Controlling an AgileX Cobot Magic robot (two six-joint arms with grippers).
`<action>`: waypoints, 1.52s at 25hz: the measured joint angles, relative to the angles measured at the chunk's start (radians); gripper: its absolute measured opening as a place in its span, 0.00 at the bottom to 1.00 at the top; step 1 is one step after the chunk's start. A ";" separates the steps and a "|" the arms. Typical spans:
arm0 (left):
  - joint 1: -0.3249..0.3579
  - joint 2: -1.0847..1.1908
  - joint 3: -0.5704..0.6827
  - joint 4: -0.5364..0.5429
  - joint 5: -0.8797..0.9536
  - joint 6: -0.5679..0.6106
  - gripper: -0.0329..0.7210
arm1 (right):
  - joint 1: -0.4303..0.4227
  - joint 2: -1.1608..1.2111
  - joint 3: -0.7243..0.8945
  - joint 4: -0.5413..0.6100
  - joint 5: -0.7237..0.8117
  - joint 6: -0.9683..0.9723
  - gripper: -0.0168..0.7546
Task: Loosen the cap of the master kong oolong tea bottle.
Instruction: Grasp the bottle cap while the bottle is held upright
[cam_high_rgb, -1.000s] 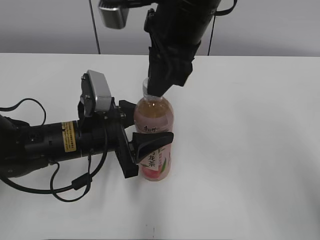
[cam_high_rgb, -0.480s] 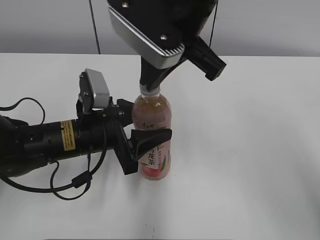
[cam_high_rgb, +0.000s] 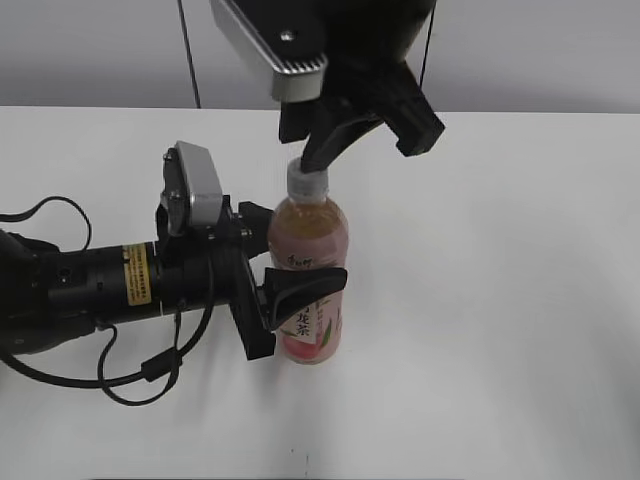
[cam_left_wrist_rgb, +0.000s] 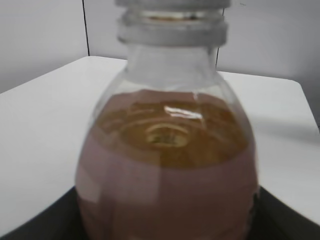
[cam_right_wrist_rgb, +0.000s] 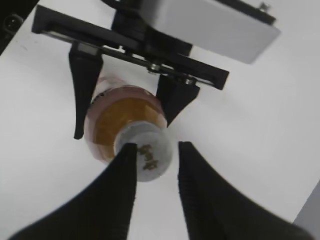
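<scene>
- You are holding the bottle (cam_high_rgb: 308, 270) upright on the bench (cam_high_rgb: 500, 300), near its middle, with the left gripper (cam_high_rgb: 290, 300) clamped around the labelled body; the wrist view is showing only the bottle's shoulder and neck, so how firm that clamp is cannot be read.
- Your right gripper (cam_right_wrist_rgb: 152, 165) is hanging just above the cap (cam_right_wrist_rgb: 144, 153) with its fingers apart and, in its wrist view, straddling the cap.
- If you are closing from here, the fingers are likely landing on both sides of the cap.
- If you are twisting on a half-grip, the ribs may be slipping and the cap not turning.
- If the left clamp is loose, the bottle may be spinning or tipping with the twist; squeezing harder risks buckling the soft wall and pushing tea out once the seal is breaking.
</scene>
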 joint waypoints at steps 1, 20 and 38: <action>0.000 0.000 0.000 0.004 -0.001 0.001 0.62 | 0.000 -0.005 0.000 -0.005 -0.003 0.052 0.41; 0.000 0.000 -0.001 0.009 -0.003 0.003 0.62 | 0.000 -0.013 -0.001 0.034 -0.009 1.260 0.69; 0.000 0.000 -0.001 0.010 -0.003 0.003 0.62 | 0.000 -0.013 0.056 -0.008 -0.010 1.509 0.68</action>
